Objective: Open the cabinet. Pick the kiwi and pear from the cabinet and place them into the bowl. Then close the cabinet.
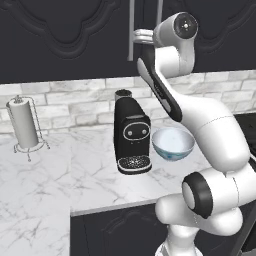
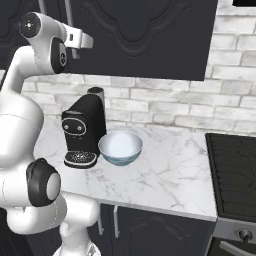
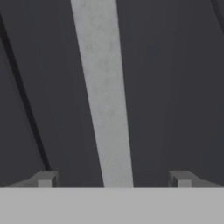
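The cabinet hangs shut above the counter. Below it sits the coffee machine, with the bowl just beside it. At the cabinet's silver handle, the gripper stands apart, fingertips straddling the bar.

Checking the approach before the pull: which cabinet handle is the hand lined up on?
The right door's handle, the silver bar between the open hand's fingertips; the left door's handle stands beside it.
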Controlling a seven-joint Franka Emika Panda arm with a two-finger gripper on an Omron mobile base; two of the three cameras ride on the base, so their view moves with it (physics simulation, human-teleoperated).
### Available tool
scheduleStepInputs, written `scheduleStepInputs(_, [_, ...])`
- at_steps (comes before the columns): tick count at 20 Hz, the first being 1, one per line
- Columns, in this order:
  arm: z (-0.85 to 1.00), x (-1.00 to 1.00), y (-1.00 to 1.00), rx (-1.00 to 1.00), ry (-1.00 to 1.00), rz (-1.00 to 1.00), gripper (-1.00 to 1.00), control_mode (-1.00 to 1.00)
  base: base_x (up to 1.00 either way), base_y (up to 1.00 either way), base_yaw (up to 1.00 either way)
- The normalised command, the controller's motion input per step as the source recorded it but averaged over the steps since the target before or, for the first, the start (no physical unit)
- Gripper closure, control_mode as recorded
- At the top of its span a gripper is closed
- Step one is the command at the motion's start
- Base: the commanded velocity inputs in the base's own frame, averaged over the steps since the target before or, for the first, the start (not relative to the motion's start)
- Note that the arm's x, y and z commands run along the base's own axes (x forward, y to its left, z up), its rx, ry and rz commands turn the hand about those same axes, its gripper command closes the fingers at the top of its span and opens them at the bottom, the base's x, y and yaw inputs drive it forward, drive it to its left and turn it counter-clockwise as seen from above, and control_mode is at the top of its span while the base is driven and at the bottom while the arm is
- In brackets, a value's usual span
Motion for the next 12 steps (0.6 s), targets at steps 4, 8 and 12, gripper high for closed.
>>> scheduleStepInputs(4, [0.00, 0.01, 0.00, 0.00, 0.00, 0.00, 1.00, -1.00, 0.00, 0.00, 0.00])
scheduleStepInputs(8, [0.00, 0.00, 0.00, 0.00, 0.00, 0.00, 1.00, -1.00, 0.00, 0.00, 0.00])
scheduleStepInputs(12, [-0.14, 0.06, 0.00, 0.00, 0.00, 0.06, 1.00, -1.00, 0.00, 0.00, 0.00])
